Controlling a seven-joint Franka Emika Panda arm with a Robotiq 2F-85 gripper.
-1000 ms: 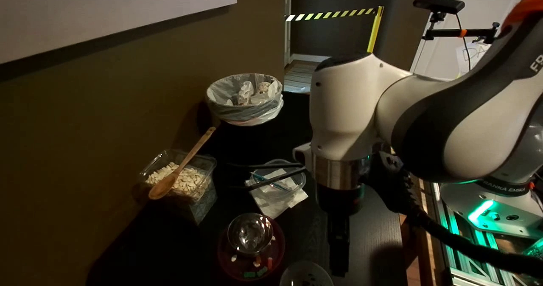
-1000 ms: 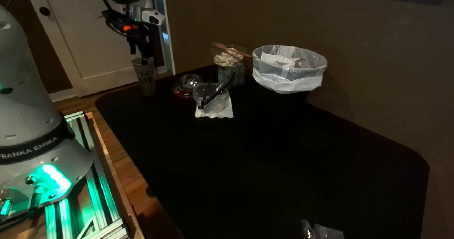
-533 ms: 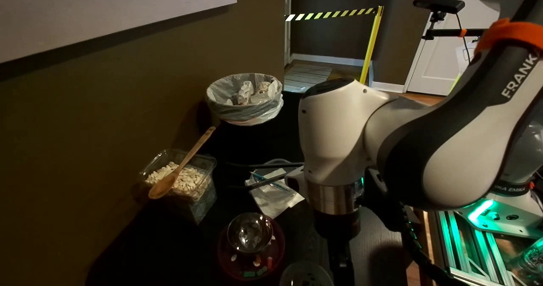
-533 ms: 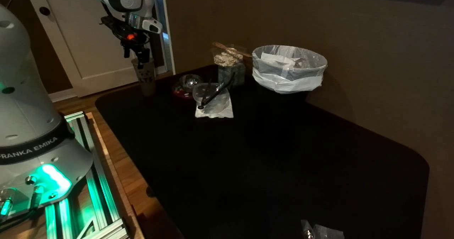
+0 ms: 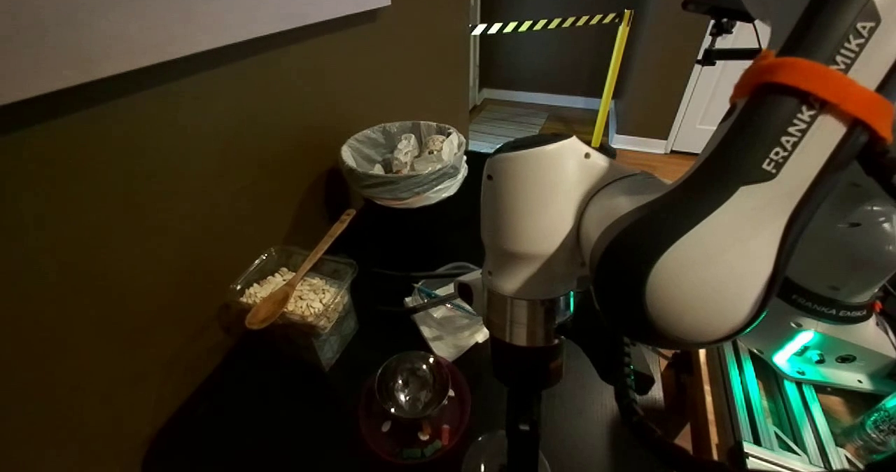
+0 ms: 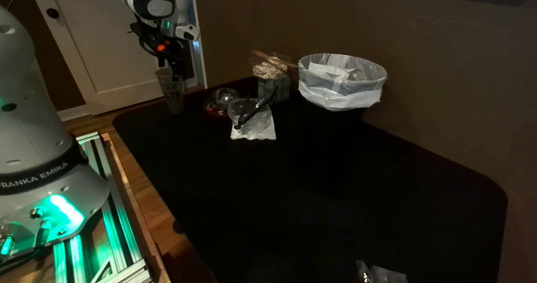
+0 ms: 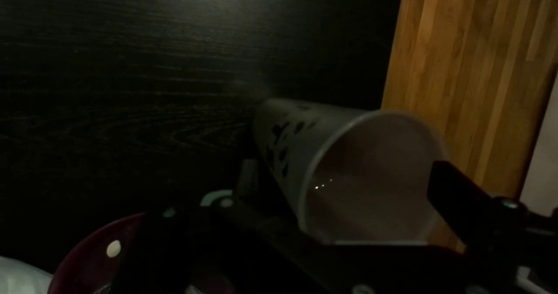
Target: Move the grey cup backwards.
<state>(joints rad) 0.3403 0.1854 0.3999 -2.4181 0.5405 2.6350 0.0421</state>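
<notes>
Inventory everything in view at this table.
Table: 1, black, centre
Cup: 1, grey, table edge
Plate: 1, maroon, by cup
Bowl: 1, shiny, on plate
Pieces: several, multicoloured, on plate
Tub: 1, clear, by plate
Paper: 1+, white, under tub
Tongs: 1, black, over tub
Container: 1, clear, near wall
Flakes: many, pale, in container
Spoon: 1, brown, across container
Bin: 1, white-lined, by wall
Arm: 1, mostly white, over table
Gripper: 1, black, at cup
</notes>
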